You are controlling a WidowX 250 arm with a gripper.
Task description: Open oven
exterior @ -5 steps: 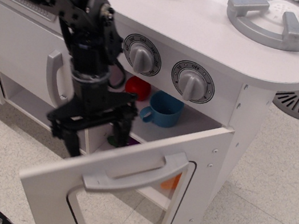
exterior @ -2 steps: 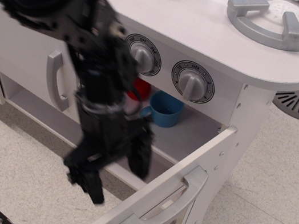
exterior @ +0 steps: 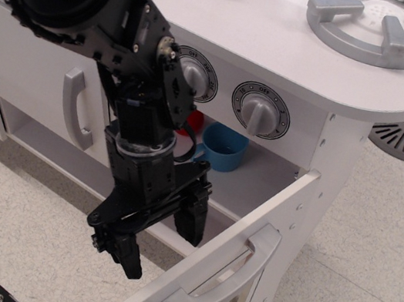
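Oven (exterior: 255,207) door open, tool (exterior: 159,241) spread

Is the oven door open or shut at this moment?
Open. The oven door is swung well out from the oven, exposing the blue cup inside; the gripper, open, holds nothing.

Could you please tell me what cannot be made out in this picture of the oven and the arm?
- Oven inside: the gripper and arm cover its left part, leaving only a blue cup and a bit of something red visible.
- Door window: seen nearly edge-on behind the handle.
- Door's lower end: cut off by the bottom edge.
- Knob markings: too small to read.
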